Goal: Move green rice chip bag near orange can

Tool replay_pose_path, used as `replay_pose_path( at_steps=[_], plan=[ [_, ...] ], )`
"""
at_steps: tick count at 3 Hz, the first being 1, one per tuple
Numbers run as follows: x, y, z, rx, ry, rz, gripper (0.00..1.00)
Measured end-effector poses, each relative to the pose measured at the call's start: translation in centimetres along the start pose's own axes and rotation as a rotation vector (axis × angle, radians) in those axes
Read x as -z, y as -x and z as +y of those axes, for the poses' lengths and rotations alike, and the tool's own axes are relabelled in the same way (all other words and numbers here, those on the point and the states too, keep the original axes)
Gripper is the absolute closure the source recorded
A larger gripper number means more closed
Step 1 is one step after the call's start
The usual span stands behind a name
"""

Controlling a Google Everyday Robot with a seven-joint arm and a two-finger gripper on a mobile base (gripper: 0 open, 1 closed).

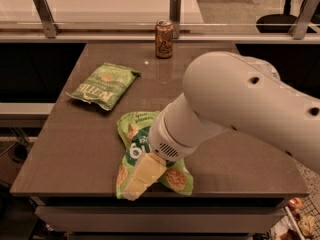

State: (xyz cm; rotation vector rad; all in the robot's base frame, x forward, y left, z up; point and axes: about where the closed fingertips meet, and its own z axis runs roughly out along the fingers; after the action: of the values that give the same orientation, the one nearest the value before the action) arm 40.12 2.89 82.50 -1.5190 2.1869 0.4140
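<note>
The green rice chip bag (132, 130) lies near the table's front edge, bright green with white lettering and round chip pictures. My gripper (141, 176), cream-coloured, is low over the bag's front part and overlaps it in the camera view; whether it touches the bag is unclear. The big white arm (240, 109) reaches in from the right and hides the bag's middle. The orange can (164, 39) stands upright at the table's far edge, well apart from the bag.
A paler green Kettle bag (104, 85) lies flat at the left of the brown table (75, 149). A rail with metal posts (175, 6) runs behind the can. The table's front edge is just below the gripper.
</note>
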Motion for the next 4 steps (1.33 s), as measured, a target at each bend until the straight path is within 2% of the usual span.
replay_pose_path(
  at_steps=[1, 4],
  plan=[
    [-0.28, -0.08, -0.30, -0.010, -0.014, 0.019, 0.15],
    [-0.07, 0.09, -0.19, -0.006, -0.016, 0.019, 0.85]
  ],
)
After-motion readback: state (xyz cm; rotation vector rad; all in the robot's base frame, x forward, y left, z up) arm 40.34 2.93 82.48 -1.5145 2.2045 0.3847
